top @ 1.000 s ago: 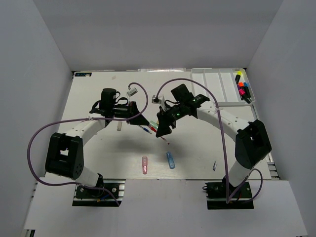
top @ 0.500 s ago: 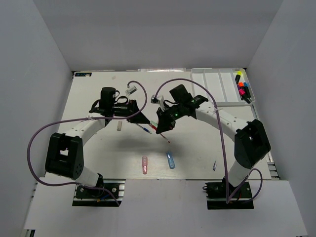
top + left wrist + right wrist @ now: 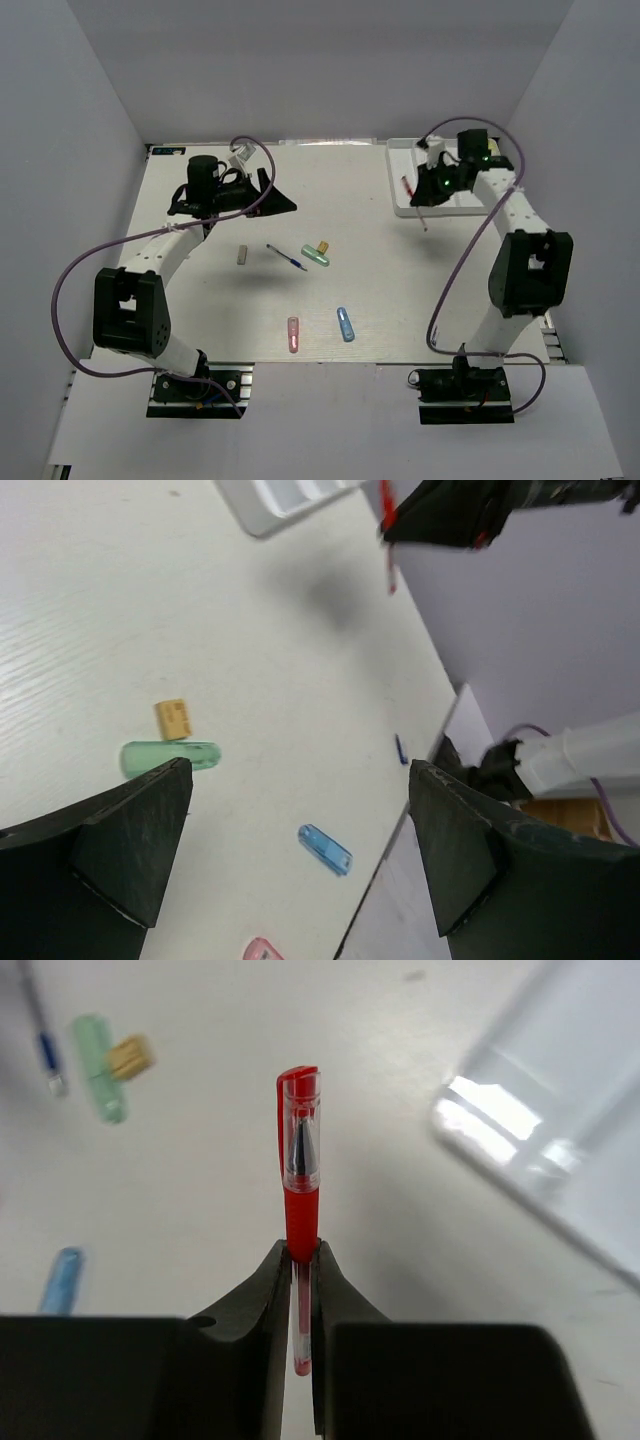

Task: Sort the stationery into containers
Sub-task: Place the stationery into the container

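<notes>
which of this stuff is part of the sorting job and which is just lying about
Job: red pen in the right fingers, white tray, blue pen, green capsule, tan bit, small grey bit, pink capsule, blue capsule.
Lying about: purple cables, label at the back left corner.

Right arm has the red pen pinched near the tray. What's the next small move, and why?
Probably carry the right gripper a little farther over the tray before opening. Its jaws are shut on the red pen, and the wrist view shows the pen over bare table, tray off to one side; releasing now would likely miss.
</notes>
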Robot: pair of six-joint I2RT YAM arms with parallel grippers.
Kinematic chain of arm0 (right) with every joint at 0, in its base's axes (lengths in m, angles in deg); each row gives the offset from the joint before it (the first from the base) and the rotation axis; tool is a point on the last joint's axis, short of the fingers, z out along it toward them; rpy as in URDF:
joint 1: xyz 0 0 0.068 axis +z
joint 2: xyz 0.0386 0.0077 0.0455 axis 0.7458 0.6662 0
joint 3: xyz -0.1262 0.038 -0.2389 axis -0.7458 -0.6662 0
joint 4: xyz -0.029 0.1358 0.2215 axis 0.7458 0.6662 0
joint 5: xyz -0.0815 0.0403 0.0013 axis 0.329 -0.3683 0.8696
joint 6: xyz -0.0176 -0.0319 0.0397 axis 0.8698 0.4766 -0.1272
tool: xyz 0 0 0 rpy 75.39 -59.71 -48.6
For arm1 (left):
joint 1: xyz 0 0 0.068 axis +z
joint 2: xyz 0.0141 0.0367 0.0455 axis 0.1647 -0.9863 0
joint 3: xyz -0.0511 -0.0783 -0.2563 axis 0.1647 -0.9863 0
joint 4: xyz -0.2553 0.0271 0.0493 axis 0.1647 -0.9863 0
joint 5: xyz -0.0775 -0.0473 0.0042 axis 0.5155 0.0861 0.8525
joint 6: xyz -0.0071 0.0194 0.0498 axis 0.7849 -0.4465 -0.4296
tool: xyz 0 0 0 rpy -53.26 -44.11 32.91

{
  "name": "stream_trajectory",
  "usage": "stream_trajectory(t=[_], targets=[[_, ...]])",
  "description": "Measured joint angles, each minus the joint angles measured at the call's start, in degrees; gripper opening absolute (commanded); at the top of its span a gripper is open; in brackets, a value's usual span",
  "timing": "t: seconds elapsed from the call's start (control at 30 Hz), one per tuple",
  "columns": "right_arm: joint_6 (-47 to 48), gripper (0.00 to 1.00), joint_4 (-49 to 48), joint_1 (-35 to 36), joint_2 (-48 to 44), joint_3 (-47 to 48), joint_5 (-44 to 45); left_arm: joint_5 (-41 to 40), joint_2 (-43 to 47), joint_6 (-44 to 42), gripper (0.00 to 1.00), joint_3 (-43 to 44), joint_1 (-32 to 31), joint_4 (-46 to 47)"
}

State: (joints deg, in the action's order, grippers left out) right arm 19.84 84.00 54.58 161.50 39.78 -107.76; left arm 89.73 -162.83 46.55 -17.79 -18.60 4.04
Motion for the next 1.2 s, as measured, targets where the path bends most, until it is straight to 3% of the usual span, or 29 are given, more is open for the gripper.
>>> stream_trajectory(t=[0.07, 0.23, 0.3, 0.47, 0.8, 0.87, 0.97, 1.07, 1.2], targets=[[1.77, 0.0, 1.64, -4.52, 6.62, 9.55, 2.34, -4.07, -0.02, -0.37, 0.98, 0.72, 0.0, -1.95], [5.68, 0.0, 4.7, -14.47, 28.96, 43.45, 9.27, -10.56, -0.02, -4.2, 0.98, 3.28, 0.0, -6.69], [6.67, 0.0, 4.07, -17.07, 33.86, 49.16, 12.37, -11.5, 0.0, -5.95, 0.98, 3.8, 0.02, -7.63], [6.51, 0.0, 3.04, -18.8, 36.04, 46.23, 17.07, -12.15, 0.0, -8.2, 0.98, 3.8, 0.0, -8.79], [3.28, 0.0, -0.2, -17.11, 40.13, 46.07, 18.14, -12.94, 0.0, -8.17, 0.98, 3.15, 0.0, -9.51], [2.56, 0.26, -0.63, -17.27, 40.61, 46.07, 18.62, -13.31, 0.0, -7.96, 0.98, 3.02, 0.0, -9.6], [1.77, 0.52, -0.92, -17.55, 41.03, 46.07, 19.1, -13.79, 0.0, -7.76, 0.98, 2.89, 0.0, -9.55], [1.55, 0.62, -1.01, -17.64, 41.07, 46.07, 19.26, -13.97, 0.0, -7.76, 0.98, 2.25, 0.0, -9.64], [2.03, 0.6, -0.68, -17.77, 40.98, 46.03, 18.69, -14.19, 0.04, -7.91, 0.98, 1.99, 0.0, -10.03]])
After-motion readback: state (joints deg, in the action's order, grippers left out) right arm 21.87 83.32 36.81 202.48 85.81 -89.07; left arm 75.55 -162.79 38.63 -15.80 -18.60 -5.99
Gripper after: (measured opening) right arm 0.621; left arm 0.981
